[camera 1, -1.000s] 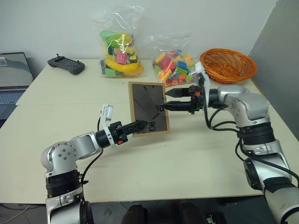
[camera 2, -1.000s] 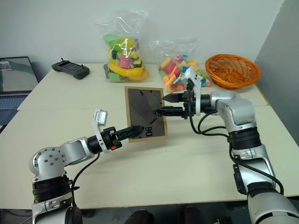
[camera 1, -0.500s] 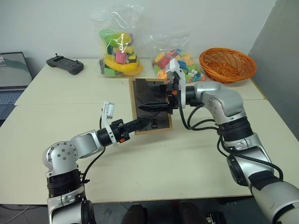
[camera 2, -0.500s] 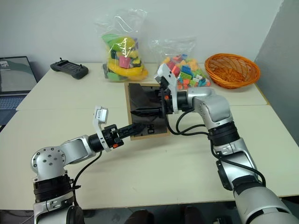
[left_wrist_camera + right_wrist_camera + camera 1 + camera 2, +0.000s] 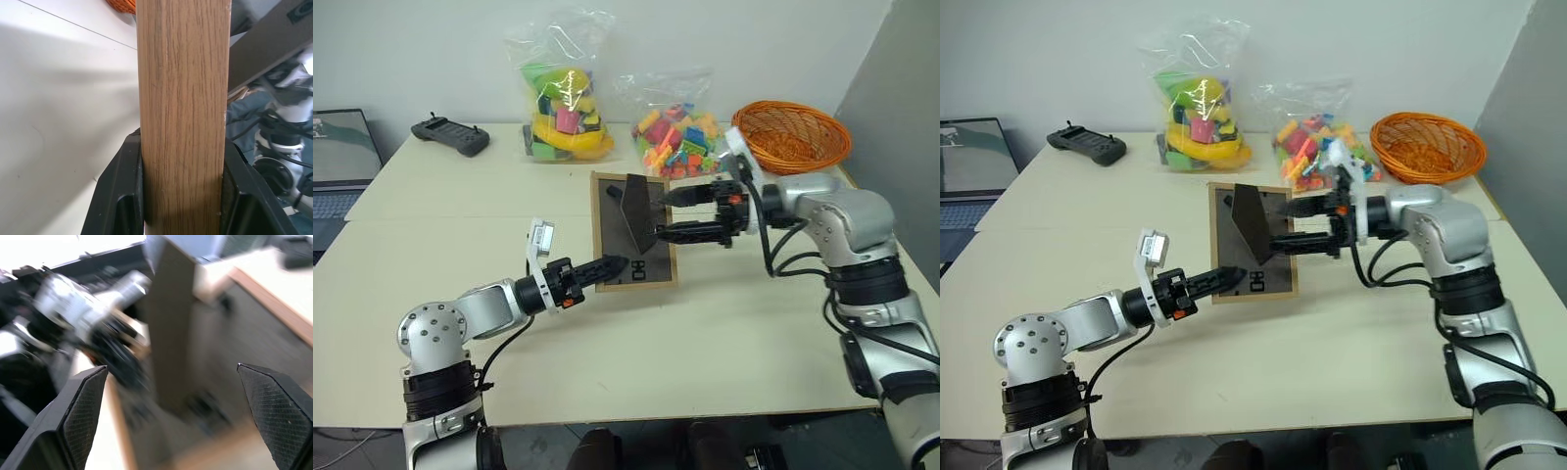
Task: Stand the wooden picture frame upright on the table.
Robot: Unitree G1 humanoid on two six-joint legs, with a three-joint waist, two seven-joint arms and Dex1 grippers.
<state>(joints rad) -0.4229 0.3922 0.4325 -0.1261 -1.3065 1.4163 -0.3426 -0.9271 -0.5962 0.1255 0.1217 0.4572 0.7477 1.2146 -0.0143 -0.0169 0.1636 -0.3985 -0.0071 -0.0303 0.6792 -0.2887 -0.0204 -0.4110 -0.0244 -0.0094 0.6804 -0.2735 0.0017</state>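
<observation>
Desk (image 5: 724,323) carries the job. Wooden picture frame (image 5: 632,233) pinched at its left edge by left gripper (image 5: 610,264), back panel facing, hinged stand (image 5: 637,213) swung out. Right gripper (image 5: 664,215) spread wide just beside the stand. Stand-opening step looks done; next: lower frame onto desk, release.

Head views: bright, even room light, w/ all things sharp. Soft small shadows lie under the arms on the table (image 5: 724,323). Shiny glare on the clear toy bags (image 5: 563,83). Left wrist view: the wooden picture frame (image 5: 183,112) is very close, grain clear, bright white beside it, a grey shadow band across. Right wrist view: very blurry, smeared; only the right gripper's fingers (image 5: 85,406) look sharp. Top is washed out white.
</observation>
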